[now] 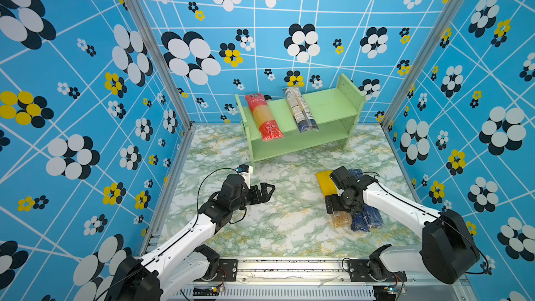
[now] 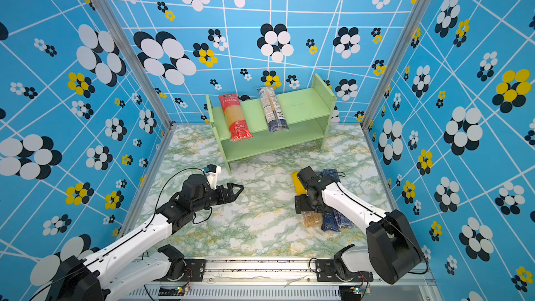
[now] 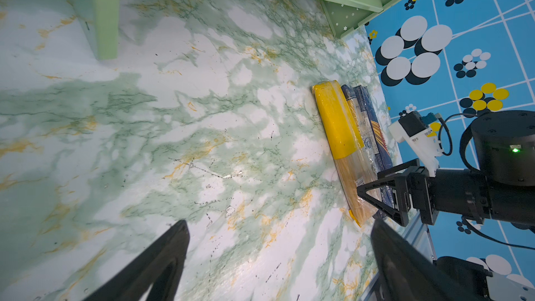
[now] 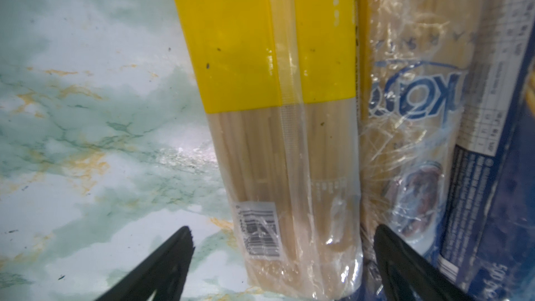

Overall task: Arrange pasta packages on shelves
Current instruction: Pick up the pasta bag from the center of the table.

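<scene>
The pale green shelves [image 1: 327, 105] [image 2: 301, 108] stand at the back of the marble table. A red pack [image 1: 264, 117] and a clear pack with a white label [image 1: 299, 110] lie across the top tier. Three packs lie side by side on the table at the right: yellow [image 1: 324, 182] [image 4: 240, 53], brownish with blue print [image 4: 405, 111] and dark blue [image 1: 366, 220] [image 4: 506, 198]. My right gripper [image 1: 334, 212] [image 4: 282, 228] is open and low over the yellow pack's clear end, one finger on each side of it. My left gripper [image 1: 270, 191] [image 3: 279, 227] hangs open above bare table, holding nothing.
Blue flower-patterned walls close in the left, back and right sides, with aluminium posts [image 1: 150, 44] at the corners. A metal rail [image 1: 289, 267] carrying both arm bases runs along the front edge. The shelf's left leg [image 3: 104, 13] stands just beyond my left gripper.
</scene>
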